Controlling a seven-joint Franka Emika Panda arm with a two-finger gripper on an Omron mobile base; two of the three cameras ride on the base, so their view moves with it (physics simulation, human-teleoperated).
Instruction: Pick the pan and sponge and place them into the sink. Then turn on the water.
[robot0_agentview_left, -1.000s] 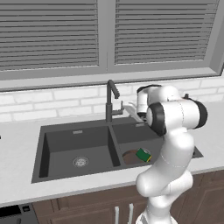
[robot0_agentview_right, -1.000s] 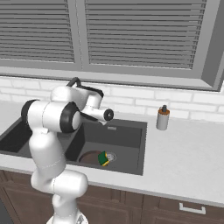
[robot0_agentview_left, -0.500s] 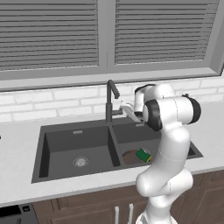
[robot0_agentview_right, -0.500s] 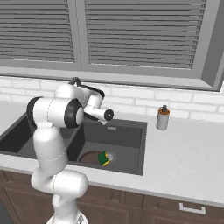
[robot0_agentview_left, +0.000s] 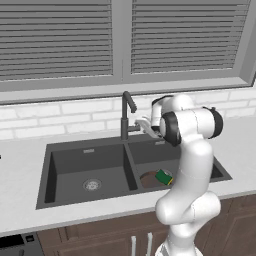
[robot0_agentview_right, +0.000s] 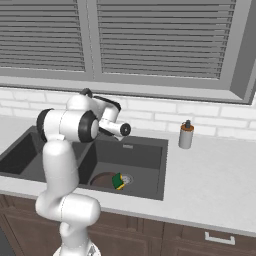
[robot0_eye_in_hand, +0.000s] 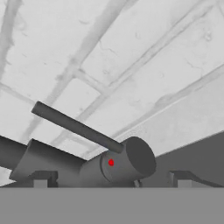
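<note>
At the kitchen counter (robot0_agentview_left: 20, 170), the sink (robot0_agentview_left: 90, 165) is seen already loaded: the pan (robot0_agentview_left: 150, 179) lies in its right basin, and the sponge (robot0_agentview_left: 164, 176) rests on the pan's edge. Only the water is judged left to be turned on. The faucet (robot0_agentview_left: 125, 115) is approached by the end effector (robot0_agentview_left: 145, 125), its fingertips spread wide either side of the valve body and the thin side lever (robot0_eye_in_hand: 76, 127), with nothing gripped.

Two rear base views sharing the sink (robot0_agentview_left: 90, 165); hand view close against the faucet (robot0_eye_in_hand: 87, 164).
</note>
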